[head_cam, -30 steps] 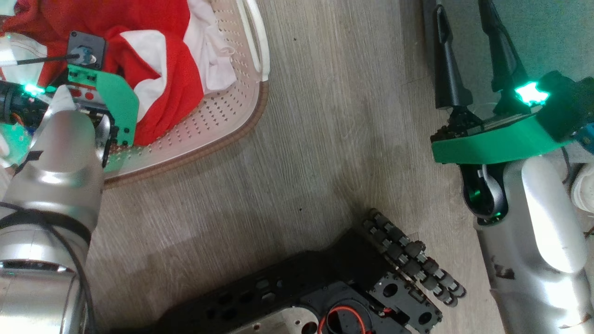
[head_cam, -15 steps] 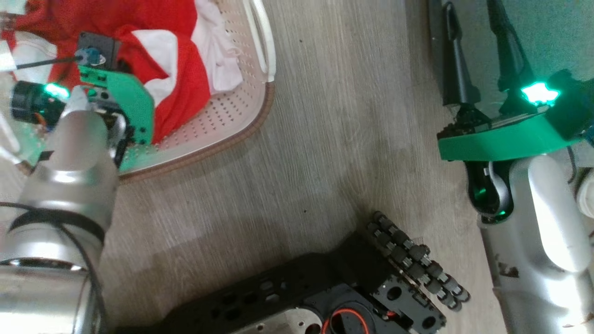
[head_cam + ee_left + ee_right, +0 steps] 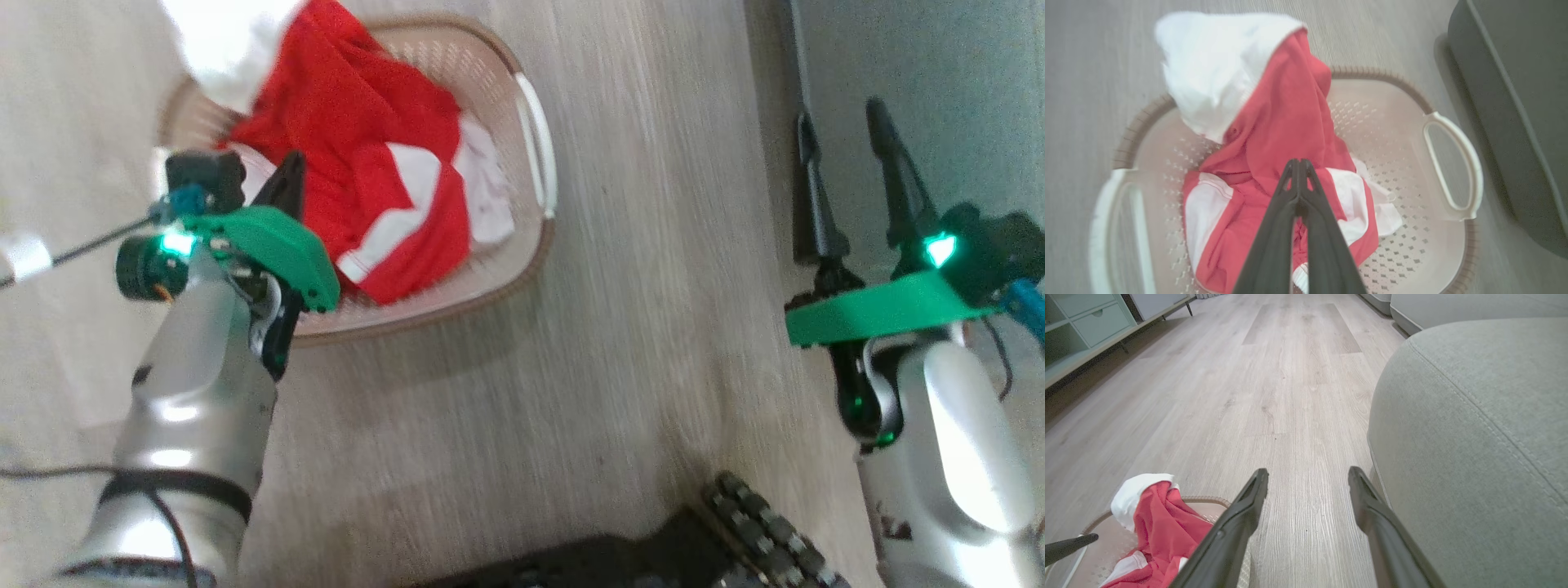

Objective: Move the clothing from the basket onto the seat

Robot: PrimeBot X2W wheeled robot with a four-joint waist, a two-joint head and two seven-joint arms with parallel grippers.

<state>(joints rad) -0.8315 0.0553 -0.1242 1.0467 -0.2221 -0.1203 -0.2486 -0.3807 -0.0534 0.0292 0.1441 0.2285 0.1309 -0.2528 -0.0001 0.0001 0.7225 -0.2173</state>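
Underneath, pale plank floor (image 3: 1290, 396); basket (image 3: 1453, 228) with clothing (image 3: 1290, 122) on it; grey seat (image 3: 1474, 437) nearby.

We see the left gripper (image 3: 1299, 163) with fingers pressed together over the clothing (image 3: 1286, 122); a grip on the fabric cannot be confirmed. The clothing lies heaped in the basket (image 3: 1404, 134), one white fold raised. The seat (image 3: 1515, 102) stands near the basket.
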